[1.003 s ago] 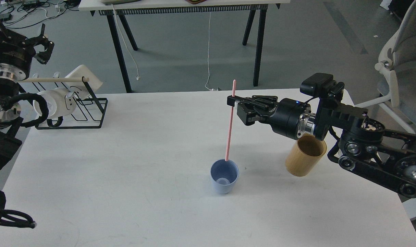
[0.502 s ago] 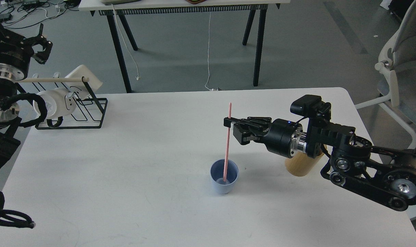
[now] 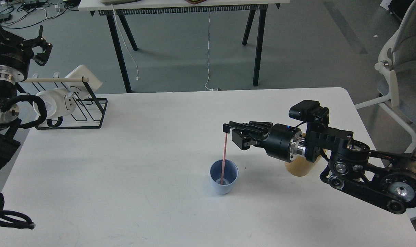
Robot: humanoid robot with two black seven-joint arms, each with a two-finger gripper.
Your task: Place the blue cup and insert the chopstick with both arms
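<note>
The blue cup [image 3: 223, 176] stands upright on the white table [image 3: 125, 171], a little right of the middle. The pink chopstick [image 3: 223, 157] stands nearly upright with its lower end inside the cup. Its top end sits at the fingertips of my right gripper [image 3: 229, 132], which reaches in from the right above the cup and is partly open. My left gripper [image 3: 40, 46] is far off at the upper left, beyond the table's edge, with its claws spread and nothing in it.
A tan wooden cylinder [image 3: 297, 168] stands right of the cup, mostly hidden behind my right arm. A black wire rack [image 3: 88, 113] holding a white mug [image 3: 55, 103] stands at the table's back left. A chair [image 3: 400, 68] is beyond the right edge.
My right gripper has come down and slightly left with the chopstick. The stick's lower end has gone from above the cup's rim to the cup's bottom. The left arm has barely moved.
</note>
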